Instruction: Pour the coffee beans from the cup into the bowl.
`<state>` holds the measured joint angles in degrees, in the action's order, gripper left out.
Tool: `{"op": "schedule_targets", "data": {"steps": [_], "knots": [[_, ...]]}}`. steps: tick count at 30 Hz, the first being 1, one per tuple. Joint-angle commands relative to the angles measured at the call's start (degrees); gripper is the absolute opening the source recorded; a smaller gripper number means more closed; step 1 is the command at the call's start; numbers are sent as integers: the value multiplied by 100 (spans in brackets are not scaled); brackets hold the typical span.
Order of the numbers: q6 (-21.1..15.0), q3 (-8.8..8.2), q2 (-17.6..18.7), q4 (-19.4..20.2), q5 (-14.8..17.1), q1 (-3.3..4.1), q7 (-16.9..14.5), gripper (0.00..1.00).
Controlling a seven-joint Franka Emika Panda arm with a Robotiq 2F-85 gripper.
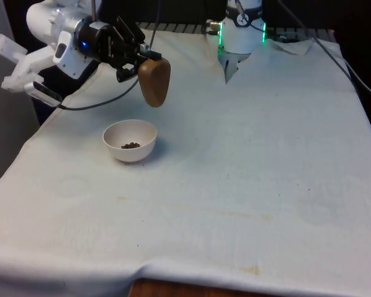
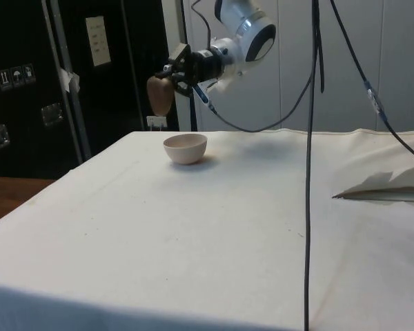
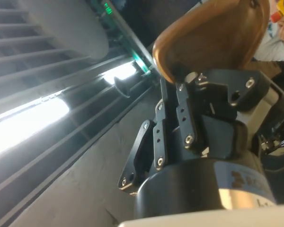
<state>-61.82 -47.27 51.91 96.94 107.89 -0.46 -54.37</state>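
Brown wooden cup (image 1: 154,81) upper left, held mouth-up above white bowl (image 1: 130,141) holding coffee beans (image 1: 130,145) | tool (image 1: 140,62) clamped on its rim | we judge it light, stiff, smooth; keep rim hold.

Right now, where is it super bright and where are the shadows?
Wrist view: long ceiling lights glare white beside the brown cup. Front view: the bowl casts a soft shadow on the cloth. Side view: even light, dark cabinets behind.
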Motion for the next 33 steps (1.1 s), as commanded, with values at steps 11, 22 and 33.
{"op": "schedule_targets", "data": {"steps": [11, 22, 33], "knots": [[-487, -57, -120, 80, -350, 292, -126, 1], [-791, -57, -172, 86, -619, 464, -223, 1], [-1169, -40, -235, 86, -968, 653, -298, 1]]}}
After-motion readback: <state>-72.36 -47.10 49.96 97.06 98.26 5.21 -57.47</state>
